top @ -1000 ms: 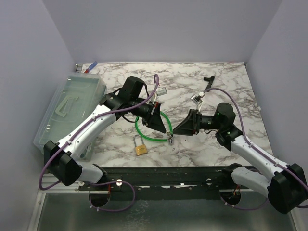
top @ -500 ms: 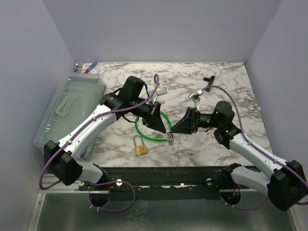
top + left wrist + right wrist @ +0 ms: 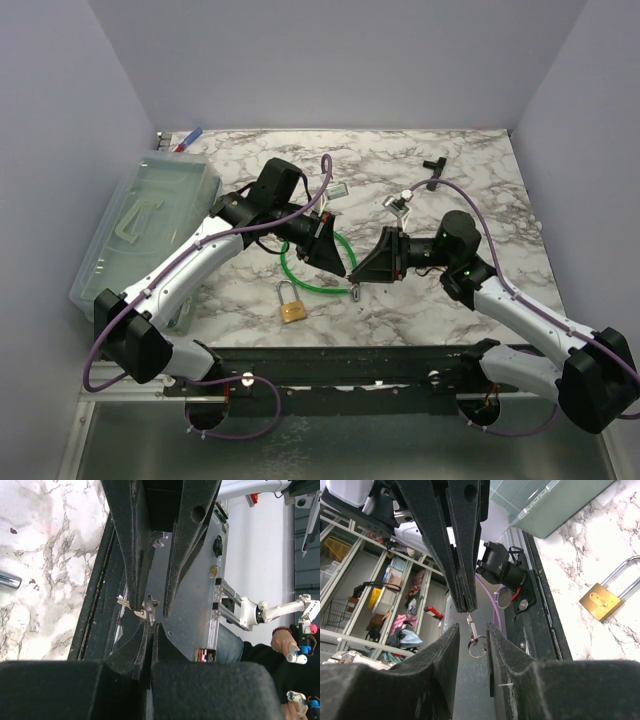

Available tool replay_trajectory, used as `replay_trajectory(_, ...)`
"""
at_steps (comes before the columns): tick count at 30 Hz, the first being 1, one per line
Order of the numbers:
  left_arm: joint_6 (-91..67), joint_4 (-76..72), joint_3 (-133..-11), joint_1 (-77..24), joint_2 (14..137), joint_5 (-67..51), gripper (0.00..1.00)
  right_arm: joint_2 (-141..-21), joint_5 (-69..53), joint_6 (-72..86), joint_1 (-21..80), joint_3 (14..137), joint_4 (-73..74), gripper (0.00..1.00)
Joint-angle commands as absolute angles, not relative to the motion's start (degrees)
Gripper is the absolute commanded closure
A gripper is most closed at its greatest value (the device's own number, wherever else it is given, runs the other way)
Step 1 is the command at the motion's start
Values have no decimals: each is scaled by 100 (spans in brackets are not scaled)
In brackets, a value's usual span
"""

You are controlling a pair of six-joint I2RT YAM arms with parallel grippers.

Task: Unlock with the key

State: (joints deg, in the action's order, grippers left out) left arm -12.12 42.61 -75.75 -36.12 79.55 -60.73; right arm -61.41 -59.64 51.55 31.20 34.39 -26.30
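Between our two wrists, well above the table (image 3: 480,170), hangs the key (image 3: 470,622). Our left gripper (image 3: 151,629) is clamped on one end of it at the very fingertips. The rest of the key sticks out along the line of those fingers, straight toward our right gripper (image 3: 470,629). That gripper is spread, with one finger on either side of the key and its small ring (image 3: 476,649); as far as we can tell from the right wrist view, it touches neither. So the key's long axis runs into the right gripper's gap, not across it. We judge that the right arm is the one placed to take the key, by closing on the free end. Which end carries the bit we cannot tell. The padlock (image 3: 291,309) lies flat on the marble, apart from both grippers. It sits on the bases' side of their meeting point and toward our left, with its shackle pointing away from the bases.
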Motion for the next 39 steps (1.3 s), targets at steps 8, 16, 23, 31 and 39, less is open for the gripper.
replay_trajectory(8,-1064,4225,-7677,-3616,7939,-6149,100,-6120,-6079,4966,3182,3630,-2457,72)
replay_trajectory(16,-1047,4217,-7683,-3612,7969,-6109,100,-6109,-6076,4959,3181,3588,-2414,86)
replay_trajectory(23,-1131,4192,-7690,-3612,7972,-5750,82,-6122,-6050,4953,3186,3441,-2454,100)
replay_trajectory(31,-1244,4181,-7625,-3610,7788,-5119,38,-5853,-5528,4869,3182,3212,-2159,100)
replay_trajectory(39,-1660,4115,-7417,-3613,7388,-3628,26,-5462,-4199,4737,3181,3127,-1186,100)
